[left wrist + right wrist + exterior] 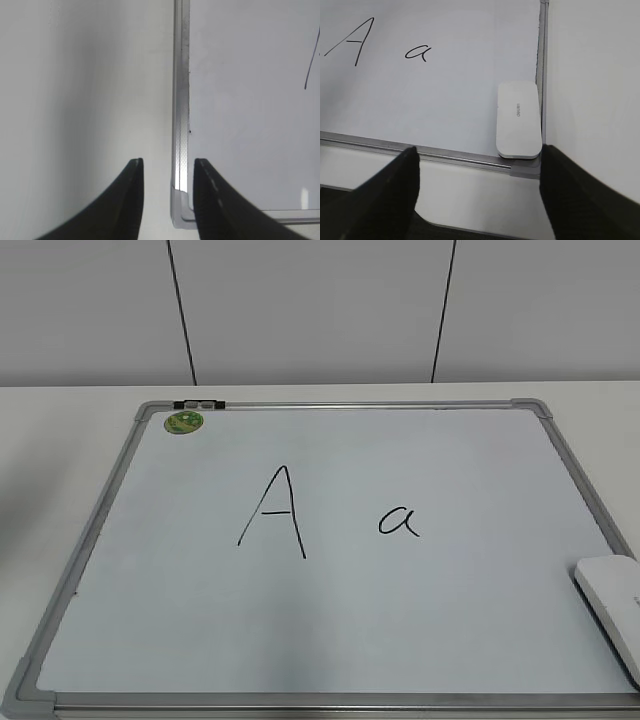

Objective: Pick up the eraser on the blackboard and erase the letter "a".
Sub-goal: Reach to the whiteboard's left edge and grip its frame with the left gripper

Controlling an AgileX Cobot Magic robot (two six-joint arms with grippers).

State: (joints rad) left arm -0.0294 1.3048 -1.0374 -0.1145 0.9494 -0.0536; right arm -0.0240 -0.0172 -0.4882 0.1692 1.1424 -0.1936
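Note:
The blackboard (330,630) is a white board in a grey frame, lying flat on the table. The small letter "a" (399,521) is right of centre, beside a taller capital "A" (273,512). The eraser (612,605) is a white rounded block lying at the board's near right corner; it also shows in the right wrist view (519,119), as does the letter "a" (417,51). My right gripper (479,150) is open and empty, above the board's near edge, short of the eraser. My left gripper (167,162) is open and empty over the board's left frame (181,100). Neither gripper shows in the exterior view.
A green round sticker (184,422) sits at the board's far left corner, next to a small black clip (198,403) on the frame. White table (60,440) surrounds the board. A grey panelled wall (320,310) stands behind it.

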